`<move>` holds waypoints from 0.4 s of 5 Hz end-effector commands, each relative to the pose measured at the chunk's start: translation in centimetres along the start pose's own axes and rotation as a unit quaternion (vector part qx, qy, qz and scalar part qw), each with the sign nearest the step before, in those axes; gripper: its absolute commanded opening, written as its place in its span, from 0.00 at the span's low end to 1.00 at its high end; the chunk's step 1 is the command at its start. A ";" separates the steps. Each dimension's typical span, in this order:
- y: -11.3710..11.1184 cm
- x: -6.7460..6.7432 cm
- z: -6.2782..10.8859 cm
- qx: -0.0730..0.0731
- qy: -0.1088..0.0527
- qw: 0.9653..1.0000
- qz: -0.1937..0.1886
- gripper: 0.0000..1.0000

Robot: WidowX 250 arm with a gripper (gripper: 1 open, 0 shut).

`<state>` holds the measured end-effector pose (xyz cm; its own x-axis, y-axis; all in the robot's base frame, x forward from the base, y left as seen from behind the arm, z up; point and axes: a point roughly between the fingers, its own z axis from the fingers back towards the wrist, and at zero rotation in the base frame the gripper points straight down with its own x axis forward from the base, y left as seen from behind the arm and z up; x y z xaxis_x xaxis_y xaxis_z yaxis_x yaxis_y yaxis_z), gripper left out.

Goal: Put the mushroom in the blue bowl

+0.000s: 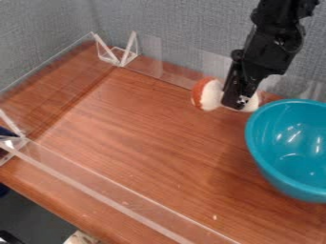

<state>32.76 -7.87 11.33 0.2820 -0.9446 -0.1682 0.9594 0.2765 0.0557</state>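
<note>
My black gripper points straight down, and my jaws squeeze the small toy mushroom with its round red-orange cap from both sides so it won't slip. It sits just left of the big, deep teal-blue plastic bowl, where it must go.
</note>
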 end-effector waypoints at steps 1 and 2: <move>0.7 0.3 2.3 0.037 -0.023 0.999 -0.003 0.00; 0.9 0.2 2.3 0.042 -0.025 0.999 -0.009 0.00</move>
<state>33.06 -7.96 11.32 0.2578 -0.9530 -0.1593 0.9659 0.2499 0.0683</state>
